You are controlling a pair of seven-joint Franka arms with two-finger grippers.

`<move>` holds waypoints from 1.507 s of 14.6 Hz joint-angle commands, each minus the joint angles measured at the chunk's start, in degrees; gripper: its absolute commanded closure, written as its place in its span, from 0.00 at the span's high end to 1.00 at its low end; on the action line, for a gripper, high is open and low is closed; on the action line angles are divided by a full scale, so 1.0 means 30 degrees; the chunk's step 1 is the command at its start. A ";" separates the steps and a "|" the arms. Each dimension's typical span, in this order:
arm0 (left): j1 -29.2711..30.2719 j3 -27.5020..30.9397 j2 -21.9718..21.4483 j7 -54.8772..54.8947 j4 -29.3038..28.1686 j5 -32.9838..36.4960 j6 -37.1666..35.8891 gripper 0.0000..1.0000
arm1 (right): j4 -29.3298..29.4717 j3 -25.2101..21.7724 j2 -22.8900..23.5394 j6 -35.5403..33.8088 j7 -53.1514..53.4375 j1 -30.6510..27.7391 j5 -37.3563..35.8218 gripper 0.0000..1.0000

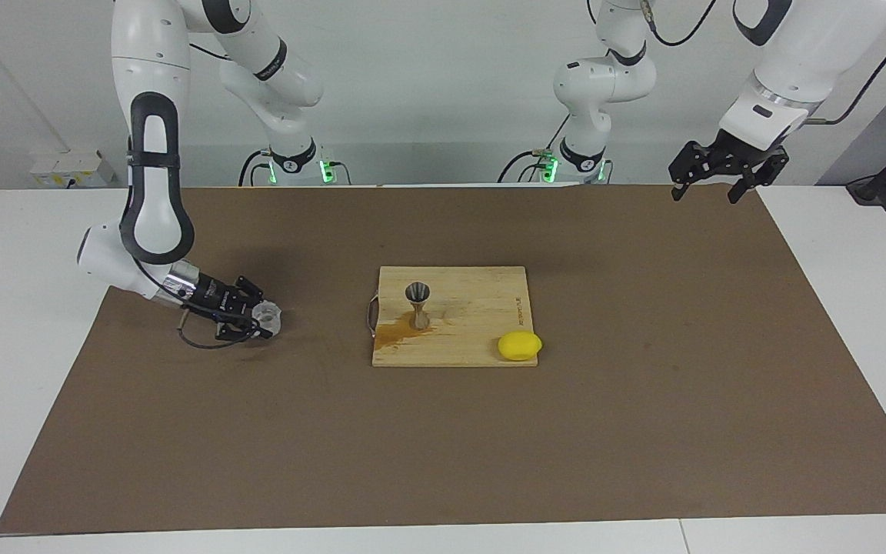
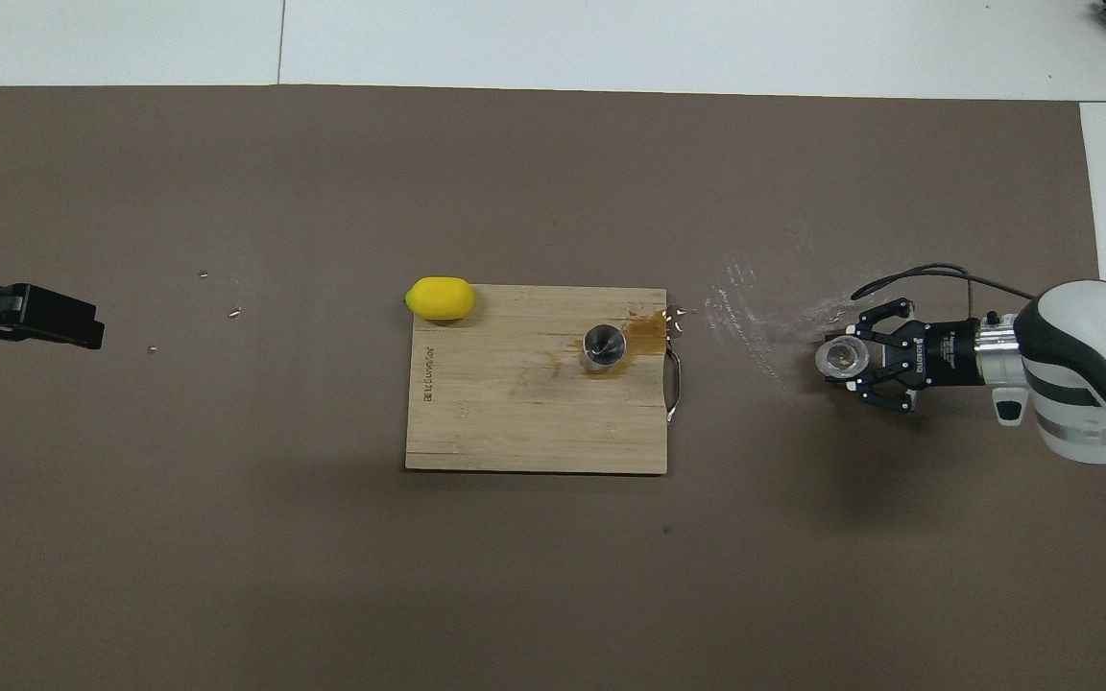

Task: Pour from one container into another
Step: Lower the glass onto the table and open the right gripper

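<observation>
The small clear glass cup [image 1: 268,315] [image 2: 838,357] sits low at the brown mat toward the right arm's end of the table, mouth up. My right gripper [image 1: 261,322] [image 2: 848,361] slants down and is shut on it from the side. The metal hourglass jigger [image 1: 418,303] [image 2: 603,346] stands upright on the wooden cutting board [image 1: 481,304] [image 2: 515,413] at the table's middle, well apart from the cup. My left gripper [image 1: 707,192] [image 2: 83,331] hangs open and empty, high over the middle of the mat's edge at the left arm's end, waiting.
A yellow lemon [image 1: 520,345] [image 2: 440,297] rests at the board's corner farthest from the robots. A brown spill [image 1: 395,332] [image 2: 647,331] stains the board beside the jigger, near the metal handle [image 1: 371,315] [image 2: 675,379]. White streaks mark the mat [image 2: 755,307] between board and cup.
</observation>
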 commanded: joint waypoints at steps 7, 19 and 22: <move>-0.0019 0.0042 -0.0022 0.0047 0.0058 0.0003 -0.0314 1.00 | -0.0190 0.0045 -0.0743 0.0399 -0.0522 0.0136 -0.1251 1.00; -0.0019 0.0042 -0.0022 0.0047 0.0029 -0.0027 -0.0314 1.00 | 0.0044 0.0192 -0.4140 -0.0450 -0.0961 0.2914 -1.0800 1.00; -0.0019 0.0071 -0.0022 0.0047 0.0058 0.0003 -0.0314 1.00 | 0.0073 0.0192 -0.4903 -0.0509 -0.5075 0.4496 -1.3524 1.00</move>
